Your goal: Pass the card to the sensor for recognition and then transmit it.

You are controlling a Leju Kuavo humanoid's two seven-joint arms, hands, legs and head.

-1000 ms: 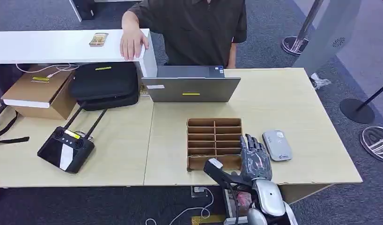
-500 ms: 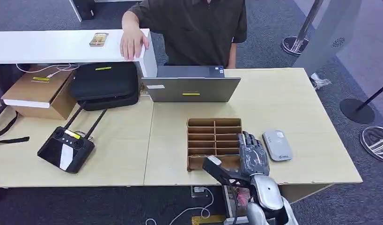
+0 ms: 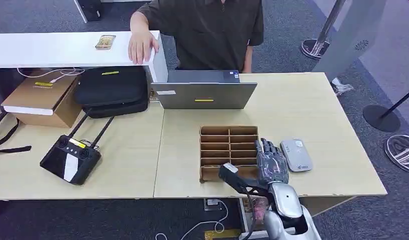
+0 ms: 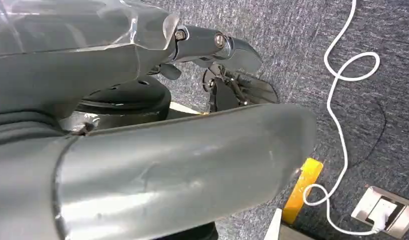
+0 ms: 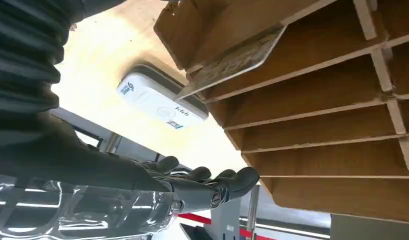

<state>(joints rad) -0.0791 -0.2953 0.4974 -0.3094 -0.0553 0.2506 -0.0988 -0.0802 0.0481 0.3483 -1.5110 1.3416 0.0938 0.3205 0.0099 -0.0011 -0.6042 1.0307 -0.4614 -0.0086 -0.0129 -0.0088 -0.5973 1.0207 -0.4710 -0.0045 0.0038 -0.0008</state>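
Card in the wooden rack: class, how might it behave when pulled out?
The card looks thin and flat, so probably light and fairly stiff. Its surface seems glossy, so it may slip between fingers. Leaning in a wooden rack slot, it should slide out rather than tip.
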